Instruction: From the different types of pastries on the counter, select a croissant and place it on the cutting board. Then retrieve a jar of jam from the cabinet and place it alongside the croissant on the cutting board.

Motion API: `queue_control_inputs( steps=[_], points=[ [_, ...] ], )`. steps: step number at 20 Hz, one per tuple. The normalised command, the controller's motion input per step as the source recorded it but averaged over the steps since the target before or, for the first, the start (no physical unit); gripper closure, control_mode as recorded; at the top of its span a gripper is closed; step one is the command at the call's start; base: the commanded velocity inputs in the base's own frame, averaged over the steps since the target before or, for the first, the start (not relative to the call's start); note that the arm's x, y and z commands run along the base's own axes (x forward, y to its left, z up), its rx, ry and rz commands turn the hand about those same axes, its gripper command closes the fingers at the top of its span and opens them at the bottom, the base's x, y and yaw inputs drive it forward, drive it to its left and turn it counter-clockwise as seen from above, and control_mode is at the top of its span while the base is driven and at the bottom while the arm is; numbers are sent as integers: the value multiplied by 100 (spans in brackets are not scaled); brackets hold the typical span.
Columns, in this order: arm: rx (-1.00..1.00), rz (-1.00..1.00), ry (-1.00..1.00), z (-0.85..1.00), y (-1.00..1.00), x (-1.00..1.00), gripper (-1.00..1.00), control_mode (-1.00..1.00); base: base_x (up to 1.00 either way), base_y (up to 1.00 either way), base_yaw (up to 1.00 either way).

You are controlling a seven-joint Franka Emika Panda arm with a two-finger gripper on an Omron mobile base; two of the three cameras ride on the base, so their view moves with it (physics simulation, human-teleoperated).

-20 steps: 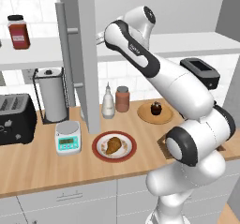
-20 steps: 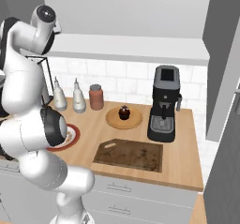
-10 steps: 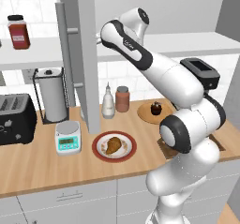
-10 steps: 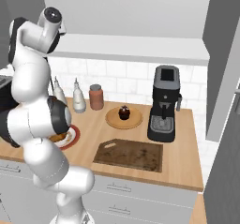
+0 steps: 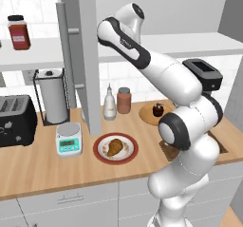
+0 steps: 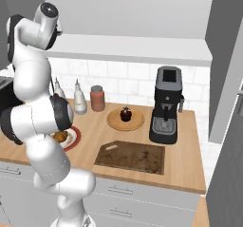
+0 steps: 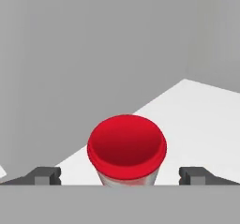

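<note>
Hand view first: we see one small red jar of jam (image 7: 126,150) standing on a pale shelf (image 7: 197,120) inside the grey cabinet (image 7: 70,54). Our hand (image 7: 121,175) is spread wide, with one dark fingertip (image 7: 44,175) on each side of the jar. Both tips stay apart from the jar, so we hold nothing.

From the left base view, we count one croissant (image 5: 115,146) lying on one red-rimmed plate (image 5: 100,153) on the counter (image 5: 38,166). One dark cupcake (image 5: 157,109) sits on one round wooden plate (image 5: 146,117) farther back. Near the open cabinet door (image 5: 89,55) stand one white bottle (image 5: 109,105) and one reddish-brown canister (image 5: 124,100), side by side. We also count one small scale (image 5: 69,138), one paper towel roll (image 5: 52,95), one black toaster (image 5: 16,121) and one dark-lidded jar (image 5: 18,32) up on a white shelf.

From the right base view, one dark brown cutting board (image 6: 130,156) lies flat near the front of the counter with nothing on it. One black coffee machine (image 6: 166,105) stands just behind it, to the right.
</note>
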Motion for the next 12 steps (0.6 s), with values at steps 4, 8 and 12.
queue_control_inputs(
  steps=[4, 8, 12],
  points=[
    [0, 0, -4, -11, 1, 4, -100, -100, 0, 0, 0],
    [0, 0, -4, -22, 12, 2, -100, -100, 0, 0, 0],
    [0, 0, -2, -1, 7, 9, -100, -100, 0, 0, 0]
  ],
)
